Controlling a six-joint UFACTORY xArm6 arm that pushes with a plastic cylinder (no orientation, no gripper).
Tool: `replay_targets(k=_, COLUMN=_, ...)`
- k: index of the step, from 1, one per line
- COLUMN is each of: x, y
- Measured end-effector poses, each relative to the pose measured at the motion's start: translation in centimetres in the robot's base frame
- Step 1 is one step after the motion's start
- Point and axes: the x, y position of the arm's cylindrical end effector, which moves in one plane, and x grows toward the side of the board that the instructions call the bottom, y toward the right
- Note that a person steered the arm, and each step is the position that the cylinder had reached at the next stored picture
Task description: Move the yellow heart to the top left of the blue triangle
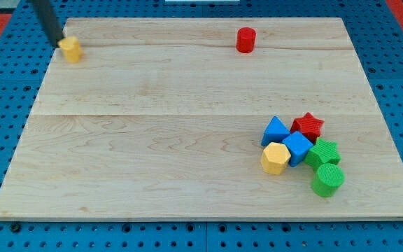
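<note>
The yellow heart lies near the board's top left corner. My tip rests just left of it and slightly above, touching or nearly touching its edge. The blue triangle sits far off at the view's lower right, at the left of a cluster of blocks. The rod comes down from the view's top left.
A red cylinder stands near the top edge, right of centre. The cluster also holds a red star, a blue cube, a yellow hexagon, a green star and a green cylinder. The wooden board ends close to the heart.
</note>
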Motion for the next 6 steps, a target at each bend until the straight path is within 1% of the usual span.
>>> replay_targets(k=1, x=5.0, y=9.7)
replay_targets(k=2, x=9.5, y=14.8)
replay_targets(k=3, x=11.5, y=12.9)
replay_targets(k=4, x=14.8, y=15.2)
replay_targets(k=5, x=15.3, y=23.6)
replay_targets(k=6, x=17.7, y=26.2)
